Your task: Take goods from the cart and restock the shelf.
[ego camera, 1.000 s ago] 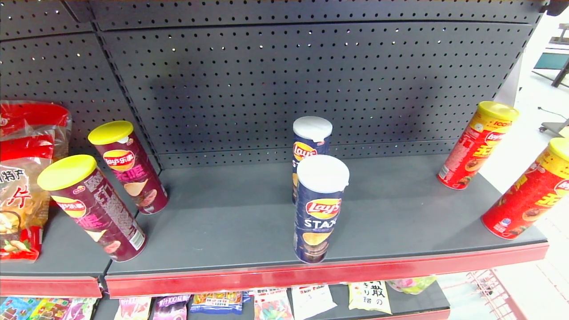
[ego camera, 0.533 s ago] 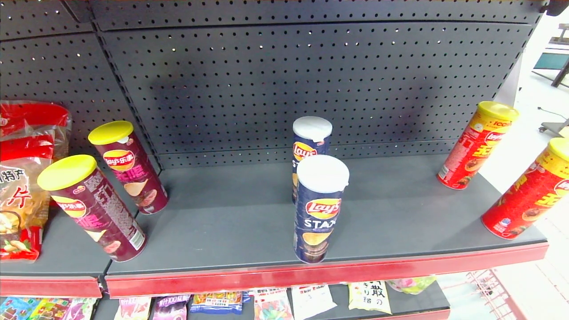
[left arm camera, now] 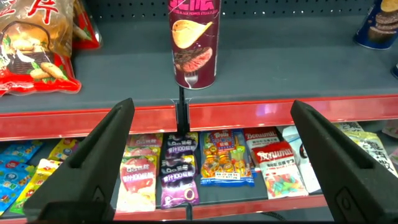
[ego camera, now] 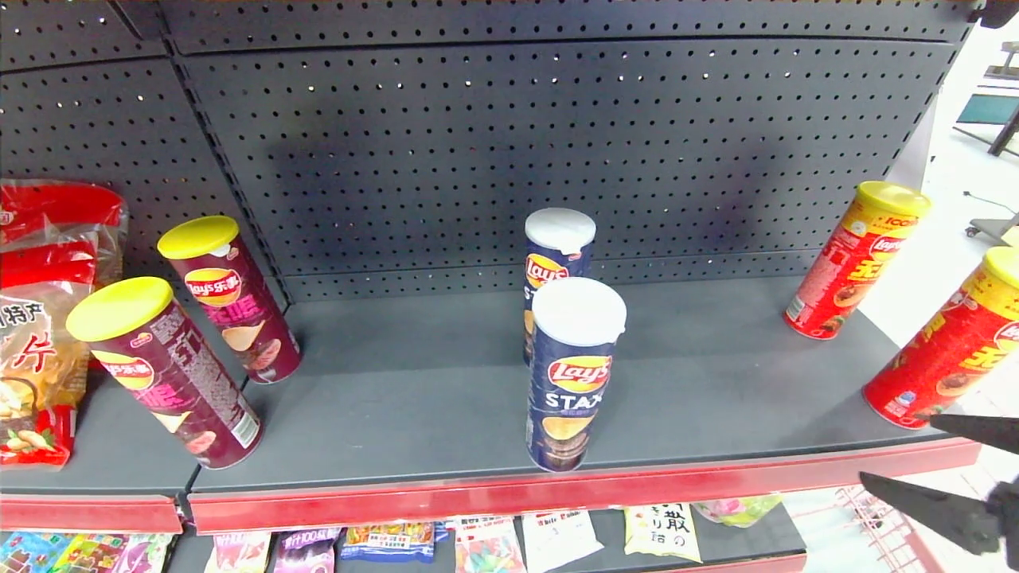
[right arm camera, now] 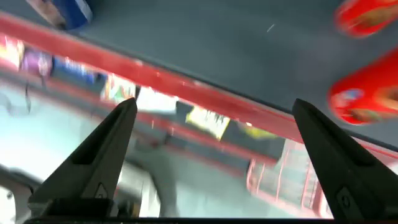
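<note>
The shelf (ego camera: 414,398) lies bare between maroon cans (ego camera: 167,374) and blue cans (ego camera: 575,374), and from those to the red cans (ego camera: 852,263).

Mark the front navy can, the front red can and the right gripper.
front navy can (ego camera: 575,374): head view, label at mid-body.
front red can (ego camera: 951,346): head view, middle of its side.
right gripper (ego camera: 888,446): head view, midway between its open fingertips.

Matte black jaws, long tapered wedges, pointed tips
</note>
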You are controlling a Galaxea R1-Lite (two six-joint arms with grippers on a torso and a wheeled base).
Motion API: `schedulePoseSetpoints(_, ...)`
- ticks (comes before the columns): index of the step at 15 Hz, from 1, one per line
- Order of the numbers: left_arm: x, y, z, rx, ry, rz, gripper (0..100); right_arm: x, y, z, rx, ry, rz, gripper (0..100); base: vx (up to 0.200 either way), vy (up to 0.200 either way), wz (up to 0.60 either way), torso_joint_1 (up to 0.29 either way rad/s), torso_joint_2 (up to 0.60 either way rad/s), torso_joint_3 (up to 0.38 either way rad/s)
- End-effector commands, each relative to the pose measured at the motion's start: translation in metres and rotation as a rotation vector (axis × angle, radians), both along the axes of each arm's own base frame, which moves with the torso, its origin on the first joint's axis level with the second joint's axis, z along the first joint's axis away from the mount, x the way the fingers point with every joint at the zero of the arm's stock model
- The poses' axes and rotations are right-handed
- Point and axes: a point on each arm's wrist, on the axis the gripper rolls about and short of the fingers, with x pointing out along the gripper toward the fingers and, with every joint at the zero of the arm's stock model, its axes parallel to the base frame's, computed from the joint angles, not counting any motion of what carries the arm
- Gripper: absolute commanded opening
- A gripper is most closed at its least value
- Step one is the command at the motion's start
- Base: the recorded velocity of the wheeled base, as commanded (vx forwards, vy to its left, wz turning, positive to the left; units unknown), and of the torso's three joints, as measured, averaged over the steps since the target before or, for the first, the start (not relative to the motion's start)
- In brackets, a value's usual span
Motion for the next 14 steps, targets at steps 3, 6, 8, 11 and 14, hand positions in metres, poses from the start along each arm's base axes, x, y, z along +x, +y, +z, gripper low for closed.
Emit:
schedulePoseSetpoints(3,0.000,0.000,0.000,0.000,0.001,0.000,100,0.068,0.045,-0.034,-0.008,0.159,0.103,100,0.000,0.000,0.00,0.000,0.00,0.000)
schedulePoseSetpoints(6,0.000,0.000,0.000,0.000,0.001,0.000,100,0.077,0.072,-0.037,0.064,0.135,0.162,100,0.000,0.000,0.00,0.000,0.00,0.000)
schedulePoseSetpoints(8,0.000,0.000,0.000,0.000,0.001,0.000,100,0.077,0.082,-0.042,0.065,0.155,0.196,100,0.000,0.000,0.00,0.000,0.00,0.000)
schedulePoseSetpoints(11,0.000,0.000,0.000,0.000,0.001,-0.002,100,0.084,0.097,-0.048,0.085,0.151,0.230,100,0.000,0.000,0.00,0.000,0.00,0.000)
schedulePoseSetpoints(14,0.000,0.000,0.000,0.000,0.001,0.000,100,0.093,0.108,-0.055,0.080,0.164,0.246,100,0.000,0.000,0.00,0.000,0.00,0.000)
